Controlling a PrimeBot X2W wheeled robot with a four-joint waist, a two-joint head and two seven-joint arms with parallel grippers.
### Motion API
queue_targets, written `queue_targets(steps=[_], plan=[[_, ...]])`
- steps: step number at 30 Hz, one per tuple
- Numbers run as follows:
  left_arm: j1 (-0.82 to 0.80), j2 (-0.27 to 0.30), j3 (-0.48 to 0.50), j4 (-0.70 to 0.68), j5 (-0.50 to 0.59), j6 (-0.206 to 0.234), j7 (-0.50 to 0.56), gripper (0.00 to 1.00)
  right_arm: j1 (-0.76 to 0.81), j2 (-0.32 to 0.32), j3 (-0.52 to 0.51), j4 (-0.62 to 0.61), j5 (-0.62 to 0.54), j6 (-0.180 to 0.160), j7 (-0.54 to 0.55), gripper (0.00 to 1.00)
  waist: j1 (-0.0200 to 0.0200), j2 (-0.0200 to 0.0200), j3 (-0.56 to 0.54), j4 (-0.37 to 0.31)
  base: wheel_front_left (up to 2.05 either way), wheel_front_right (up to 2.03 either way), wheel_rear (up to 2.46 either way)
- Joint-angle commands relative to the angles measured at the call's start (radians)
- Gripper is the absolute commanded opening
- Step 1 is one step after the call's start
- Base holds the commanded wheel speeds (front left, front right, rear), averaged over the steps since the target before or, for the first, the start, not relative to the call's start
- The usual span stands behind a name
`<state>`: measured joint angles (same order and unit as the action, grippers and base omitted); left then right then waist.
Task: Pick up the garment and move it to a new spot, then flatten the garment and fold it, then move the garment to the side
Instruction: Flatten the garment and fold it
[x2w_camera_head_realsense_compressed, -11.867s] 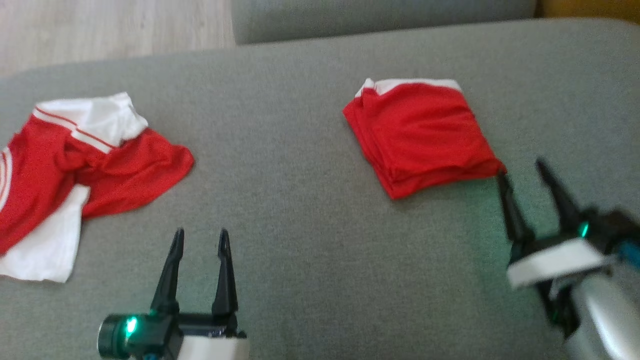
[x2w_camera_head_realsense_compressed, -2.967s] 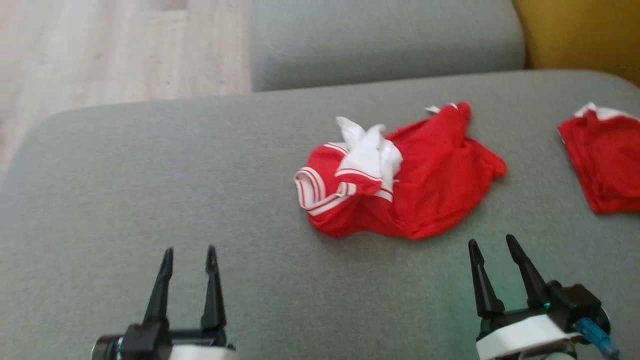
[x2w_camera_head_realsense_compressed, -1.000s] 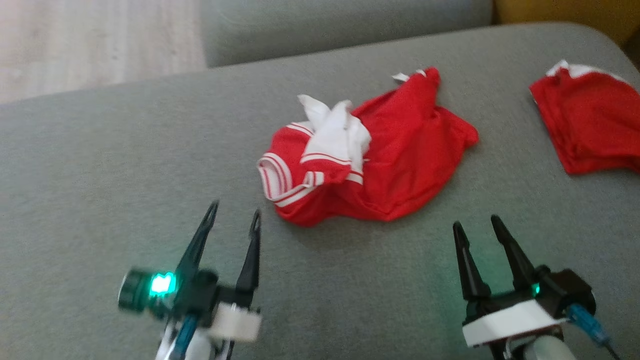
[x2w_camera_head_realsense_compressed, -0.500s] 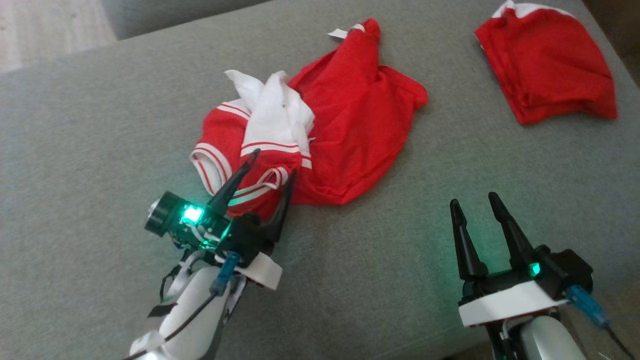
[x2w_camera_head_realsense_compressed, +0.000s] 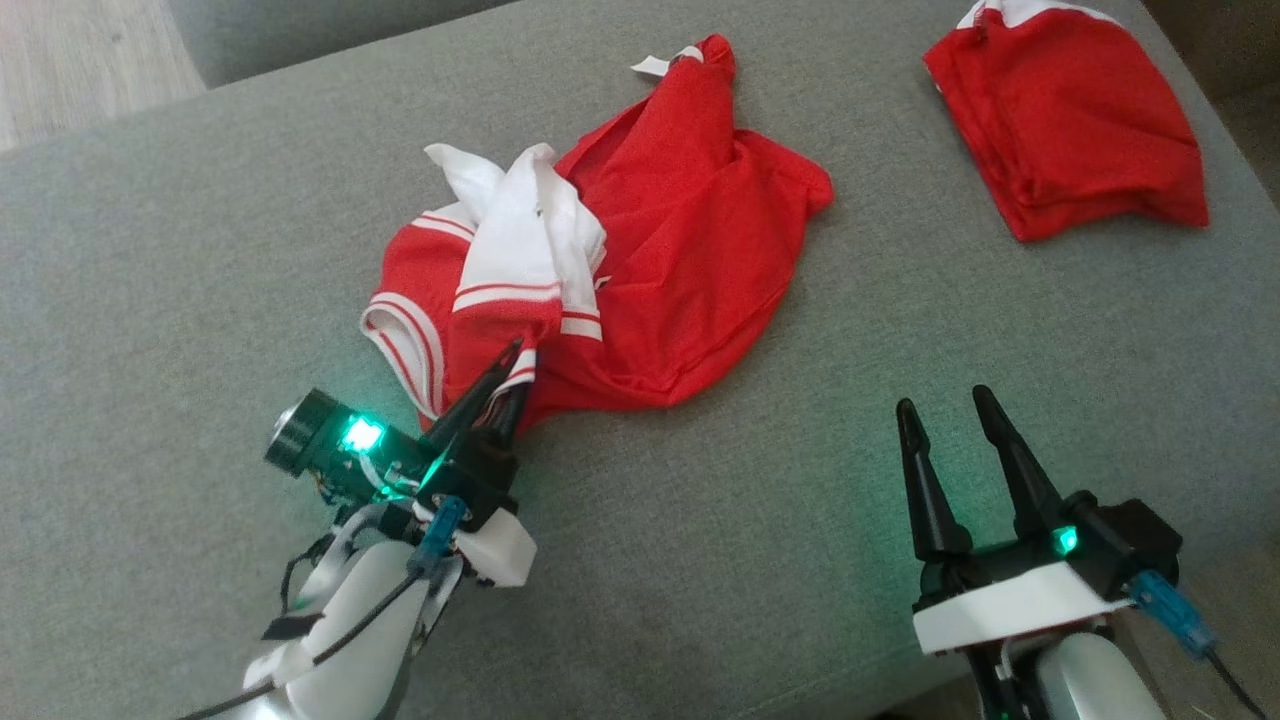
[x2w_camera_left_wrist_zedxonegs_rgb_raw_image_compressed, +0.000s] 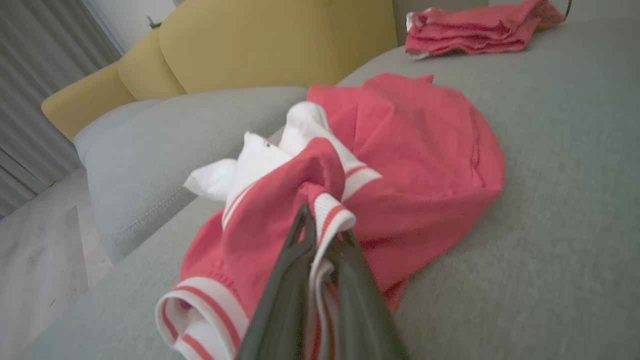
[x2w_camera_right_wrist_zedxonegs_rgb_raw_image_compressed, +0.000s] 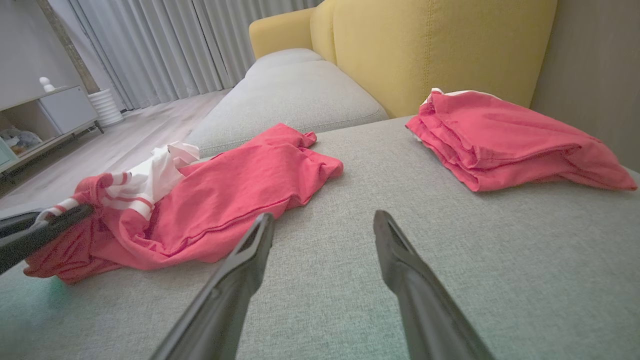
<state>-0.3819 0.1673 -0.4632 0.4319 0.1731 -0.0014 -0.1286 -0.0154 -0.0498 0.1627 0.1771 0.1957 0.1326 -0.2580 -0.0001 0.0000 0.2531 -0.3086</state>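
The garment is a crumpled red shirt with white sleeves and red-and-white striped trim, lying on the grey sofa cushion. My left gripper is at its near left edge, its fingers pinched together on a striped cuff that bunches between them in the left wrist view. The garment spreads left of centre in the right wrist view. My right gripper stands open to the right over bare cushion, a short way from the garment's near edge, holding nothing; its fingers frame bare fabric.
A second red garment, folded, lies at the far right of the cushion. A yellow sofa back rises behind it. Another grey cushion adjoins at the back. Wooden floor lies beyond the cushion's far left edge.
My left gripper reached forward onto the garment's striped edge and closed on it. The head camera tilted down and right. My right gripper stayed open and hardly moved.
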Motion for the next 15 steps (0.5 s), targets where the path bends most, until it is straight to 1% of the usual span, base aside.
queue_targets(steps=[1, 3, 5, 9, 12, 15], plan=[[-0.025, 0.008, 0.028, -0.042, -0.007, -0.002, -0.013, 0.0, -0.03, -0.001, 0.026, -0.023, 0.008, -0.002, -0.004, 1.0, 0.0001, 0.0, -0.006, 0.0, 0.0, 0.0, 0.0], [-0.045, -0.005, 0.024, -0.061, -0.027, -0.022, -0.026, 0.0, -0.031, -0.001, 0.03, -0.022, 0.011, -0.002, -0.004, 1.0, 0.0001, 0.0, -0.016, -0.003, 0.0, 0.0, 0.0], [-0.088, -0.02, 0.013, -0.084, -0.045, -0.054, -0.036, 0.0, -0.031, -0.001, 0.034, -0.022, 0.013, -0.002, -0.004, 1.0, 0.0001, 0.0, -0.026, -0.004, 0.0, 0.0, 0.0], [-0.245, -0.051, -0.015, -0.126, -0.09, -0.106, -0.044, 0.0, -0.031, -0.001, 0.049, -0.018, 0.013, -0.002, -0.004, 1.0, 0.0001, 0.0, -0.052, -0.014, 0.0, 0.0, 0.0], [-0.403, -0.064, -0.047, -0.142, -0.141, -0.124, -0.041, 0.0, -0.032, -0.001, 0.064, -0.015, 0.017, -0.002, -0.004, 1.0, 0.0001, 0.0, -0.069, -0.027, 0.0, 0.0, 0.0], [-0.576, -0.067, -0.097, -0.139, -0.206, -0.128, -0.035, 0.0, -0.028, -0.001, 0.072, -0.013, 0.019, -0.002, -0.004, 1.0, 0.0001, 0.0, -0.087, -0.038, 0.0, 0.0, 0.0]])
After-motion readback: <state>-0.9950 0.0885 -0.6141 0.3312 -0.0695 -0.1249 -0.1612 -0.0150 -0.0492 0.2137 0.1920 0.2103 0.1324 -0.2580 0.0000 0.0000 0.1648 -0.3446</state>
